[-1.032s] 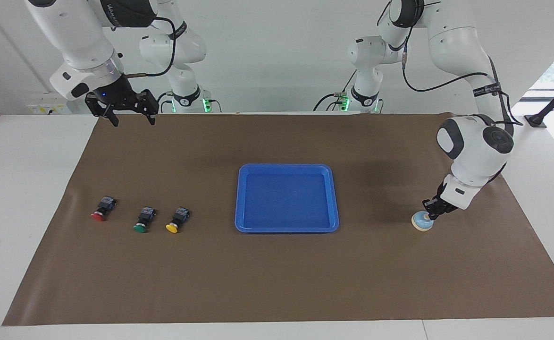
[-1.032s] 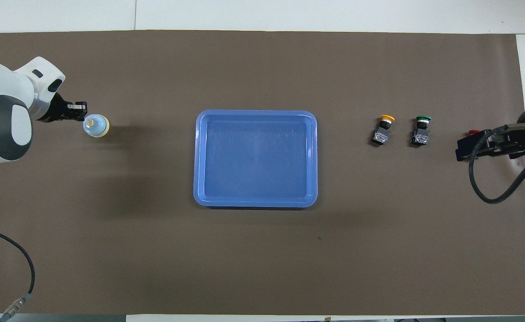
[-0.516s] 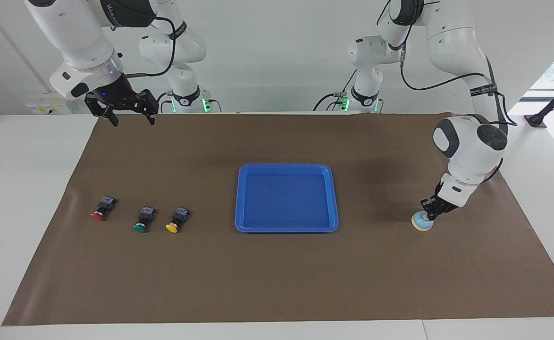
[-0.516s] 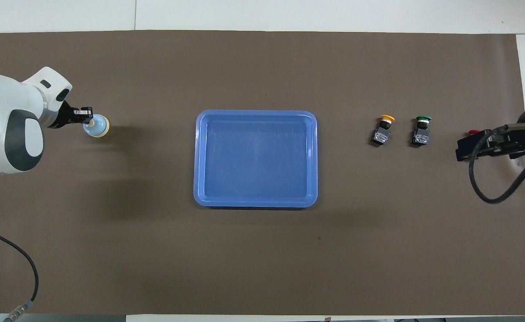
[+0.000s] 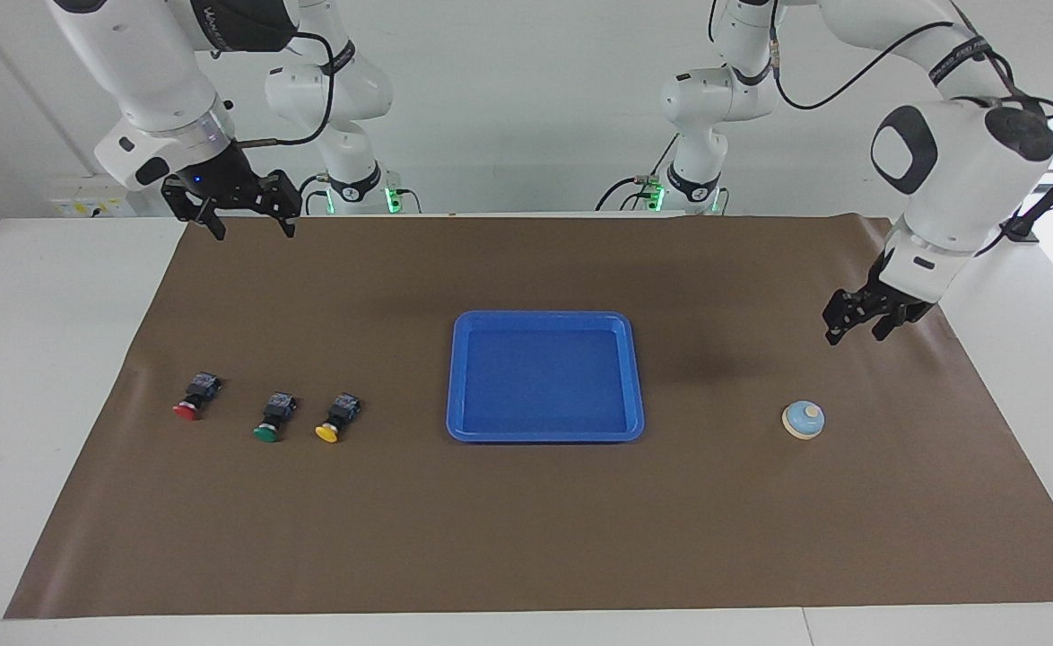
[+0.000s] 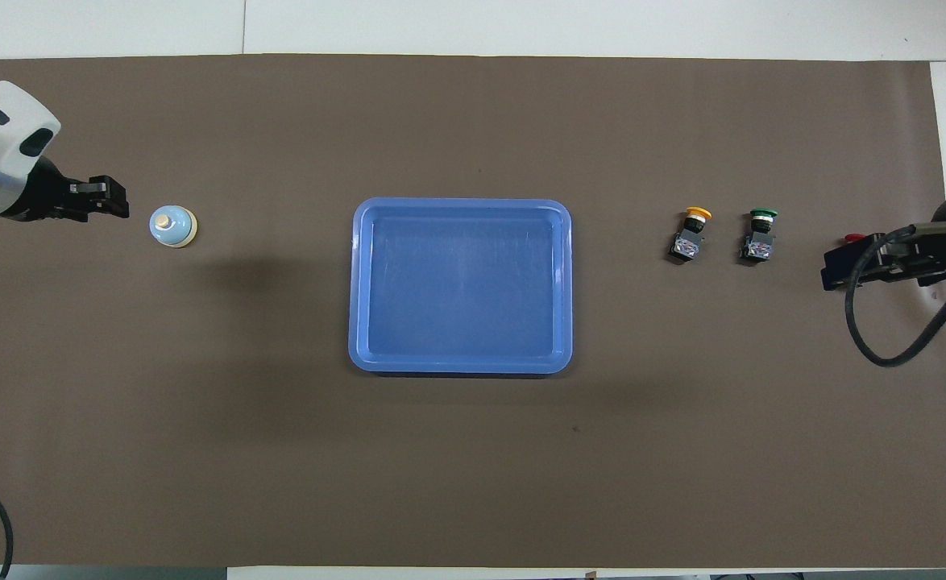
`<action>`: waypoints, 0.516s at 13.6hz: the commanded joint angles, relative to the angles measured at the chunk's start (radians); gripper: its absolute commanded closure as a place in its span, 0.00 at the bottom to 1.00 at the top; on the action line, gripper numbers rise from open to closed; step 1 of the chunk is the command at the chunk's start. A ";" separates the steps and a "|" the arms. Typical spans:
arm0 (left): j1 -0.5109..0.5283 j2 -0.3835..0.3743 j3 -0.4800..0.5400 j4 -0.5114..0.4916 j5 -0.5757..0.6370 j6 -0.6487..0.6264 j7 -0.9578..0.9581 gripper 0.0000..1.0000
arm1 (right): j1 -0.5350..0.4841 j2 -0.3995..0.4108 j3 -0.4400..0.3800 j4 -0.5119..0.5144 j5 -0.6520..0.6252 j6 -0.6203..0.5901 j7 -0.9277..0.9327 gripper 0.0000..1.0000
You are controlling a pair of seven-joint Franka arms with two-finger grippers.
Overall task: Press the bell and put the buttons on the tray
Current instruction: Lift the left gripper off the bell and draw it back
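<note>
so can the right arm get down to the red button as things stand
Probably yes: the right end effector hangs open above the mat, and nothing stands between it and the red button; the green button lies apart beside it.

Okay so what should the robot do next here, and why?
Probably lower the right hand toward the red button, which lies at its end of the table. All three buttons are on the brown mat, none on the tray, and the left hand hangs clear above the bell.

From overhead, my left gripper [image 6: 118,199] sits at nine o'clock of the bell [image 6: 172,226], seemingly clear.
</note>
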 commanded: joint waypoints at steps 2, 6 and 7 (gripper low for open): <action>-0.011 -0.133 -0.001 -0.026 0.009 -0.137 -0.014 0.00 | -0.020 -0.015 0.014 -0.013 -0.012 -0.006 -0.024 0.00; -0.011 -0.181 -0.009 -0.021 0.006 -0.227 -0.003 0.00 | -0.020 -0.015 0.014 -0.013 -0.012 -0.006 -0.024 0.00; -0.011 -0.179 -0.009 -0.020 0.006 -0.226 -0.002 0.00 | -0.020 -0.015 0.014 -0.013 -0.012 -0.006 -0.024 0.00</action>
